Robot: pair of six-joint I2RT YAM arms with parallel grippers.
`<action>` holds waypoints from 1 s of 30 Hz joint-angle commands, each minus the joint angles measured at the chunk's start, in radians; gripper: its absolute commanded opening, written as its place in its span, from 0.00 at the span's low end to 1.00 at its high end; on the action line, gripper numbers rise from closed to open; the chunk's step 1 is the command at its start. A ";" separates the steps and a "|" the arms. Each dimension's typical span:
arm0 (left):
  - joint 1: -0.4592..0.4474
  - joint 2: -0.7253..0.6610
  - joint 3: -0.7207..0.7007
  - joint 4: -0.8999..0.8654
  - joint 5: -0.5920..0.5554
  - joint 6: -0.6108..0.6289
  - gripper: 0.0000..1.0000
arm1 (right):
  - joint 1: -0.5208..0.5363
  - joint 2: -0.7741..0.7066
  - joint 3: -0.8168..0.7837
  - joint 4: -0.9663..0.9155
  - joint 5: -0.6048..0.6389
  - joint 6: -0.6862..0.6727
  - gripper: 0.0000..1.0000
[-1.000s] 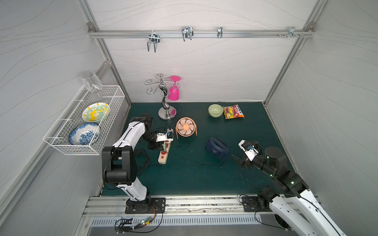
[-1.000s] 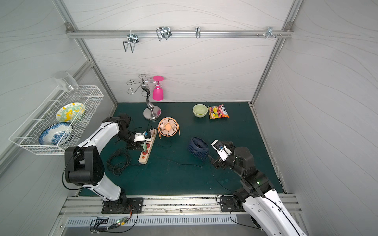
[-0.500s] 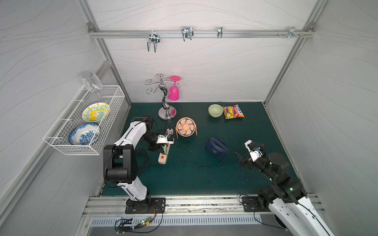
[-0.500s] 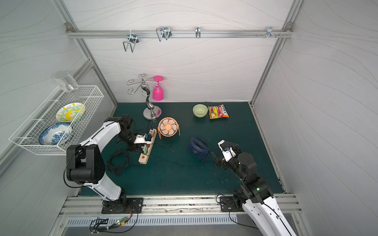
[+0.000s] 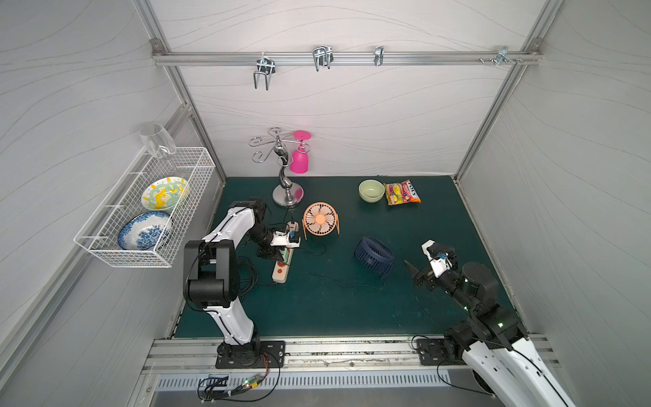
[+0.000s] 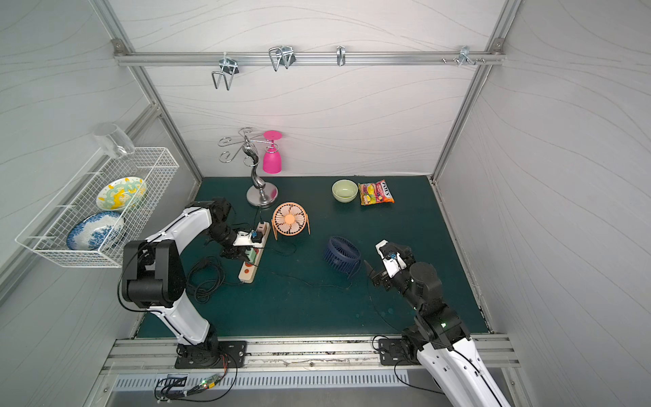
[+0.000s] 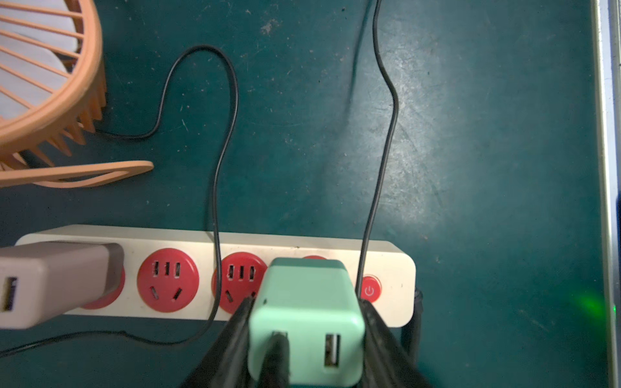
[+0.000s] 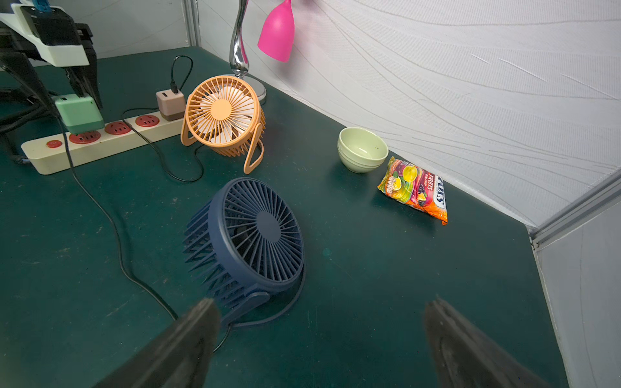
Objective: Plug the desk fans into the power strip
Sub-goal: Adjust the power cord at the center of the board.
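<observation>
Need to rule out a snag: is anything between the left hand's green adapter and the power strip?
Nothing visible. The left hand holds the green adapter at the power strip socket beside the red switch. Two black cords cross the strip, one each side of it; neither shows beneath.

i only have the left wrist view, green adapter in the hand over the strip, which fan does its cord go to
Observer: The navy fan; in the right wrist view its black cord runs across the mat to the green adapter.
Operator: is the beige adapter in use
Observer: Yes, a black lead is plugged into the beige adapter, beside the orange fan.
Operator: right hand doing anything
Observer: No, the right hand is open and empty, near the navy fan.
</observation>
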 commanded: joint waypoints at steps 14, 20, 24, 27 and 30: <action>0.022 0.007 0.005 -0.047 0.006 0.054 0.00 | -0.020 0.013 -0.016 0.035 -0.012 0.012 0.99; 0.023 0.011 -0.005 -0.042 -0.008 0.067 0.00 | -0.024 0.014 -0.017 0.038 -0.016 0.015 0.99; 0.023 0.006 0.007 -0.071 -0.004 0.044 0.00 | -0.028 0.023 -0.015 0.035 -0.022 0.016 0.99; 0.022 -0.019 -0.021 -0.067 -0.019 0.060 0.00 | -0.029 0.017 -0.018 0.040 -0.022 0.016 0.99; 0.023 -0.038 -0.026 -0.072 -0.010 0.048 0.00 | -0.030 0.021 -0.017 0.040 -0.024 0.015 0.99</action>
